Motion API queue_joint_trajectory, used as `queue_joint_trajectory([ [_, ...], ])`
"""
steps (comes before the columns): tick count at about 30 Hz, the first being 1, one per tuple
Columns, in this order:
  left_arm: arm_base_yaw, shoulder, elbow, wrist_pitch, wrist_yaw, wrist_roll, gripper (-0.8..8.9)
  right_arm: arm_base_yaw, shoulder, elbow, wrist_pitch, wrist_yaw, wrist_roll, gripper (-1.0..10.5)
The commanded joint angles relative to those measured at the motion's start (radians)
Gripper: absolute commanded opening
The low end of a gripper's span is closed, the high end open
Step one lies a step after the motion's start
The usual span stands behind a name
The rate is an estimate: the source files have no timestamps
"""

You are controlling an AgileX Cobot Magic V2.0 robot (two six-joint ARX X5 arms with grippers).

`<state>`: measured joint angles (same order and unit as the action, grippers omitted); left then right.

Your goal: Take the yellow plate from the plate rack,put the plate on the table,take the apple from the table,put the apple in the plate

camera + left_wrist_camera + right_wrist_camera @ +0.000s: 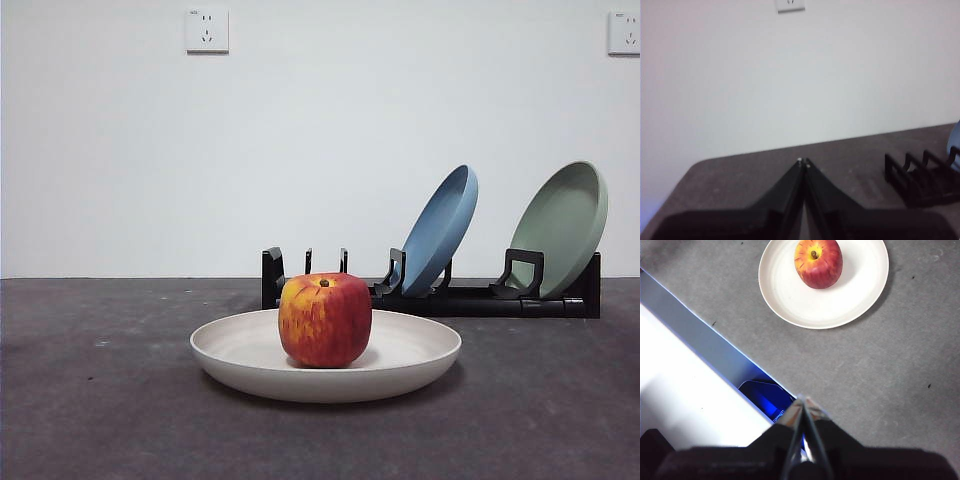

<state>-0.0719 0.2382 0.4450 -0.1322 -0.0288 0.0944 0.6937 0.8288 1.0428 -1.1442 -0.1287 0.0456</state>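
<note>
The yellow plate point(420, 355) lies flat on the dark grey table point(100, 400) in front of the plate rack point(460, 297). The apple point(325, 320) stands upright in the plate, stem dimple up. The right wrist view shows the plate point(805, 300) and the apple point(819, 262) from above. My right gripper point(804, 401) is shut and empty, high above the table near its edge, well away from the plate. My left gripper point(803, 161) is shut and empty, pointing at the wall, with the rack's end point(920, 180) off to one side. Neither gripper shows in the front view.
A blue plate point(440, 228) and a sage-green plate point(563, 225) lean in the rack's slots. The table's edge with a blue strip point(705, 347) and white floor point(685, 400) show in the right wrist view. Wall sockets point(207, 30) sit high on the white wall.
</note>
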Motion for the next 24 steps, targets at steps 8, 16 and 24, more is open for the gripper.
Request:
queue_joint_trajectory([
  [8, 0.009, -0.134, -0.276, 0.064, 0.005, -0.023, -0.03, 0.000, -0.001, -0.004, 0.006, 0.001, 0.009, 0.0],
  [16, 0.009, -0.198, -0.399, 0.064, 0.005, -0.050, -0.03, 0.000, -0.001, -0.004, 0.006, 0.001, 0.009, 0.0],
  [24, 0.010, -0.237, -0.442, 0.002, 0.006, -0.119, -0.03, 0.001, -0.001, -0.004, 0.006, 0.001, 0.009, 0.0],
])
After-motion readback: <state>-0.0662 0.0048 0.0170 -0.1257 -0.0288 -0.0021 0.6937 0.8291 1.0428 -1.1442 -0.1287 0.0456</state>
